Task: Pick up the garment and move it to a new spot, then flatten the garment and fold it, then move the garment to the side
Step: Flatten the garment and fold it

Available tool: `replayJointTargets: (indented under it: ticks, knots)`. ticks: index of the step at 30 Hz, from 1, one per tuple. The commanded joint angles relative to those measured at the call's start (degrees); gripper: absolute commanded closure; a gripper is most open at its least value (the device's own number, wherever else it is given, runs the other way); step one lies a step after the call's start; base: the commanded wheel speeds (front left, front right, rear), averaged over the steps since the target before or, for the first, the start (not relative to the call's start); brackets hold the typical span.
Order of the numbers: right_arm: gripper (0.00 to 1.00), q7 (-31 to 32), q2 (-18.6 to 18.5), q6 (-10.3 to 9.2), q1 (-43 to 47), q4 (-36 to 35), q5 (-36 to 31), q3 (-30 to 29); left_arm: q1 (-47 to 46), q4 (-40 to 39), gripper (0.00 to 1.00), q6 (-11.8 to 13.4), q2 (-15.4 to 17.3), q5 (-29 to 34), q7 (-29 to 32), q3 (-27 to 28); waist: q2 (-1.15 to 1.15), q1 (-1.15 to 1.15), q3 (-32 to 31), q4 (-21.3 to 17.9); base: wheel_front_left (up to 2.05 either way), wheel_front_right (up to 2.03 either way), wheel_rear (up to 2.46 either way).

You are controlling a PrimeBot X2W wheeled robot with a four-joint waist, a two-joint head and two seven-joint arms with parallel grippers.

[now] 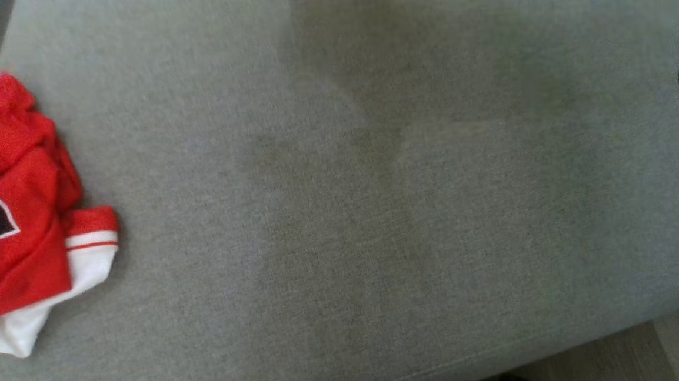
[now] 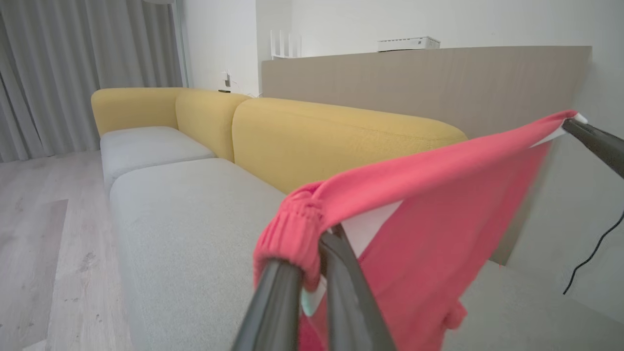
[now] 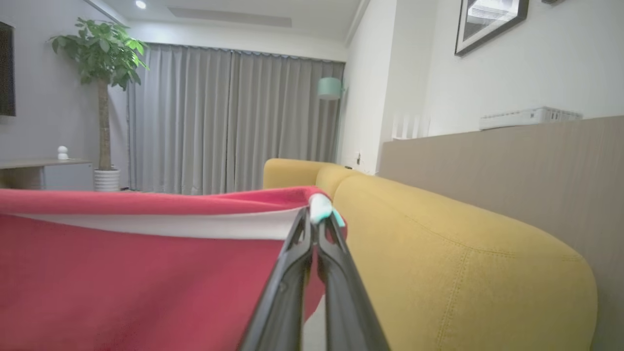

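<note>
Clearly, the garment (image 2: 429,229) is lifted by its top edge: the left gripper (image 2: 312,253) is clamped on a gathered, elastic-looking corner of red cloth, and the right gripper (image 3: 315,222) is pinched tight on the opposite corner, where a white band meets the red; the 2 grippers hold that edge stretched between them, above the grey seat (image 2: 195,219) and in front of the yellow backrest (image 2: 317,136); the rest of the cloth hangs down toward the seat. In the head view, a bunched jersey cloth (image 1: 24,233), red with white trim and a black number, lies at the left edge of the seat; whether it is the lower part of the same garment or a separate piece cannot be told. The fabric looks light, thin and limp; it likely sags and swings with any move, and may slip from a narrow pinch. The banded hem and the gathered corner seem the soundest places to hold, being thicker; for flattening, a hold on 2 corners of 1 edge should let the body drape flat as it is lowered onto the seat.
</note>
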Motion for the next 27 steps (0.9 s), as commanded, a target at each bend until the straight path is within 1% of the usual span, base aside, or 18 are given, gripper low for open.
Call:
replayJointTargets:
  ticks: [1,5,8,10,15,18,21,23,27]
  knots:
    - [1.00,-1.1,0.8,-0.05,-1.2,0.8,-0.7,-1.0,-1.5,1.0,1.00,0.0,1.3,0.6,-1.0,1.6,0.00,-0.03,2.5,0.0,0.00,0.00,0.00]
    - [1.00,-2.8,1.9,-0.05,-1.2,8.9,-1.9,-0.4,1.6,4.0,1.00,-0.7,-2.2,-1.2,-3.7,0.4,0.00,-0.03,2.1,0.6,0.00,0.00,0.00]
    - [1.00,-2.5,1.3,-0.05,1.8,14.2,-1.7,2.2,6.7,2.6,1.00,-0.9,-3.8,-3.6,-4.0,-2.3,0.00,-0.03,1.4,1.2,0.00,0.00,0.00]
    - [1.00,-1.5,0.4,-0.05,4.2,17.0,-1.1,4.5,10.8,-0.1,1.00,-0.9,-3.6,-4.9,-3.7,-5.3,0.00,-0.03,0.7,1.5,0.00,0.00,0.00]
    - [1.00,3.5,-2.8,-0.05,10.5,21.3,1.7,11.6,21.2,-7.4,1.00,-0.9,-1.3,-8.8,-2.8,-12.7,0.00,-0.03,-1.8,2.3,0.00,0.00,0.00]
    - [1.00,8.4,-5.2,-0.05,14.6,21.6,5.0,16.2,26.6,-11.1,1.00,-0.9,-0.3,-11.0,-3.1,-15.8,0.00,-0.03,-3.8,2.6,0.00,0.00,0.00]
    - [1.00,14.2,-7.8,-0.05,18.8,20.3,9.7,20.0,31.4,-13.9,1.00,-0.9,-0.2,-12.0,-4.0,-17.5,0.00,-0.03,-6.0,2.7,0.00,0.00,0.00]
    - [1.00,18.6,-9.9,-0.05,21.9,18.2,12.8,23.4,34.6,-14.9,1.00,-0.9,-0.9,-12.4,-4.9,-18.1,0.00,-0.03,-7.3,2.6,0.00,0.00,0.00]
    - [1.00,25.3,-14.7,-0.05,27.1,11.3,20.2,28.5,39.3,-15.5,1.00,-0.9,-1.9,-10.6,-5.9,-19.1,0.00,-0.03,-9.7,2.1,0.00,0.00,0.00]
